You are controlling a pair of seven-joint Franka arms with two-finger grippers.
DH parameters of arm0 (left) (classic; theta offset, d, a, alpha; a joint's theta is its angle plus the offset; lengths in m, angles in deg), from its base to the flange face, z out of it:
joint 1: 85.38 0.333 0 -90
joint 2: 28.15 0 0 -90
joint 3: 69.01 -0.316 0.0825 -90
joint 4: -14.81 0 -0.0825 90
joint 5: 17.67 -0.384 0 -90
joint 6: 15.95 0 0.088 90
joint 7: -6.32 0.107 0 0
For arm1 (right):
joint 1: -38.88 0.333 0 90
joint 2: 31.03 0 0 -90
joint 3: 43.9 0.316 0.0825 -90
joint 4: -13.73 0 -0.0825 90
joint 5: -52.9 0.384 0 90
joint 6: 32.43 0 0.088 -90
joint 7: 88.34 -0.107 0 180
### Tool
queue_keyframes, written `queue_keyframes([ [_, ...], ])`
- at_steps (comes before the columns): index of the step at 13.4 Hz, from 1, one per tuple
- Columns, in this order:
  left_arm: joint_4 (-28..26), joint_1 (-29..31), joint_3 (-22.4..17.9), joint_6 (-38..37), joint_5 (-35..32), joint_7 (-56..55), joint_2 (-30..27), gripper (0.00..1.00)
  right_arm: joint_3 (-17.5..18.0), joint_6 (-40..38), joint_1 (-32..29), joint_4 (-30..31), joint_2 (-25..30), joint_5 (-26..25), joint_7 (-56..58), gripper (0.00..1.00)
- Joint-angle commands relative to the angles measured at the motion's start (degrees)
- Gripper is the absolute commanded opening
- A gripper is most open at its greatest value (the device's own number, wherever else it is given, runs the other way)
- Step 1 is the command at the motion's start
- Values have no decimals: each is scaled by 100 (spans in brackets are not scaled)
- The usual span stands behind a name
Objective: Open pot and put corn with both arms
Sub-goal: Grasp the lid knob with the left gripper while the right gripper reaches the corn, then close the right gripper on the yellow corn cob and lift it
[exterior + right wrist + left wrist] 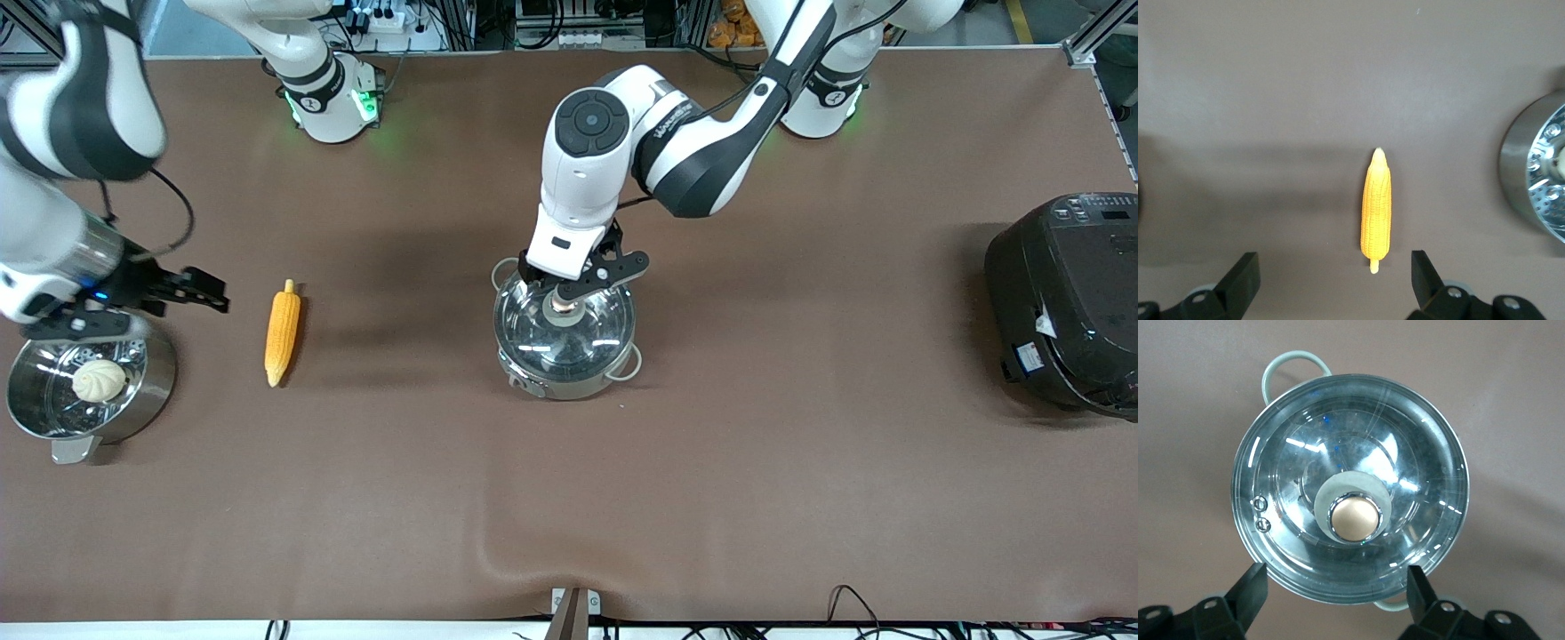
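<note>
The shiny steel pot (564, 378) stands mid-table with its glass lid (564, 333) on. The lid's copper knob (562, 303) also shows in the left wrist view (1353, 519). My left gripper (569, 293) hangs just over the lid at the knob, open (1336, 581), with nothing in it. The yellow-orange corn (283, 332) lies on the table toward the right arm's end, its point nearer the front camera; the right wrist view shows it too (1376, 203). My right gripper (169, 289) hovers open (1333, 268) and empty over the table by the corn's stub end.
A steel steamer pot (147, 391) with a white bun (98, 380) stands at the right arm's end; its wall shows in the right wrist view (1521, 167). A big black electric cooker (1067, 302) stands at the left arm's end. The brown cover wrinkles near the front edge (498, 551).
</note>
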Motion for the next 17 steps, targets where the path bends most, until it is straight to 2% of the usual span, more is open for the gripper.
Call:
queue_keyframes([
  [1,197,-107,-126,60,-170,-10,161,90,7,481,-3,515,-94,-47,146,100],
  [3,197,-115,-117,95,-337,87,293,89,-2,1551,-20,1235,-173,-100,356,100],
  [6,197,-115,-117,271,-347,87,389,86,-2,2477,-134,1642,-603,-91,823,100],
  [9,197,-115,-117,403,-355,87,460,86,-19,2663,-196,1678,-998,-109,841,100],
  [14,188,-115,-108,491,-434,96,548,78,-2,3050,-494,1678,-1693,-162,824,98],
  [15,188,-115,-108,500,-434,96,557,78,-2,3033,-442,1678,-1746,-162,815,96],
  [17,188,-115,-108,526,-434,96,592,78,-2,2989,-354,1686,-1887,-136,753,82],
])
